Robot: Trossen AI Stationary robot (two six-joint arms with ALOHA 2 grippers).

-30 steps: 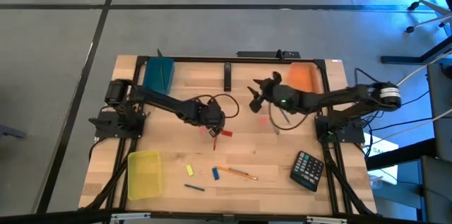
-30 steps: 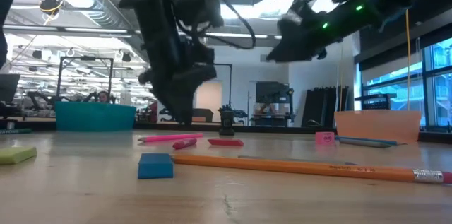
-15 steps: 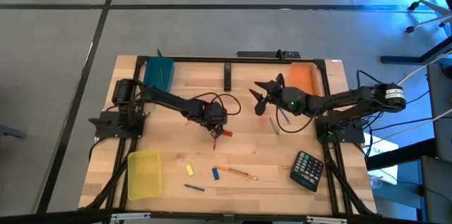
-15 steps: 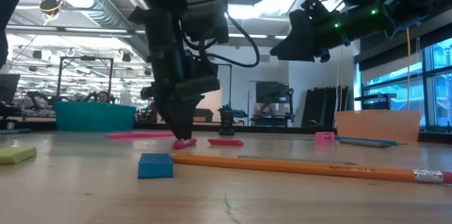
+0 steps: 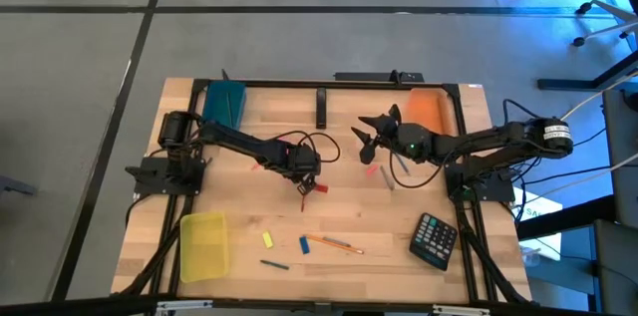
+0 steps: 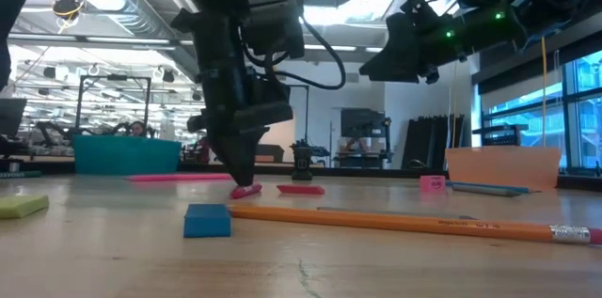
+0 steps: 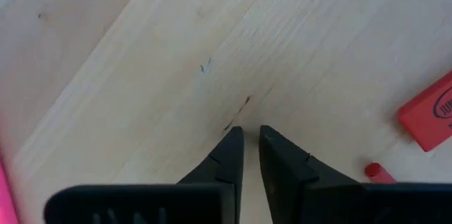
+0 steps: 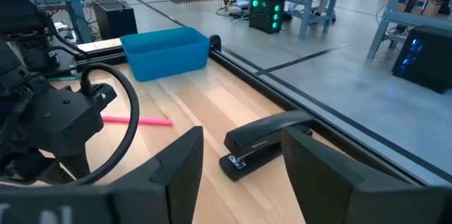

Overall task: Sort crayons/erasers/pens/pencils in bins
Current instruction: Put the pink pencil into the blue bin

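Note:
My left gripper [image 5: 303,178] points straight down at mid-table, its fingers almost together [image 7: 251,143] with nothing between them, their tips just above the wood. A red eraser [image 7: 427,114] and a red stick's end [image 7: 378,172] lie beside it; whether a finger touches the stick [image 6: 246,190] I cannot tell. My right gripper [image 5: 365,137] hovers open and empty [image 8: 244,174] high over the far middle. The teal bin [image 5: 224,103], orange bin [image 5: 429,109] and yellow bin [image 5: 202,246] stand on the table. A yellow eraser [image 5: 267,240] lies near the front.
A pink stick [image 8: 138,120] lies left of my left gripper. A black stapler [image 5: 322,107] is at the far middle, a calculator [image 5: 436,239] at the front right. A pencil [image 5: 334,244], a blue block [image 5: 304,245], a dark pen [image 5: 275,264], a grey pen [image 5: 387,176] and a pink block [image 5: 369,168] lie loose.
My left gripper has come down to the table beside the red stick. The pink stick has slid toward the table's left. My right gripper has barely moved. Only the right one has kept still in the last half second.

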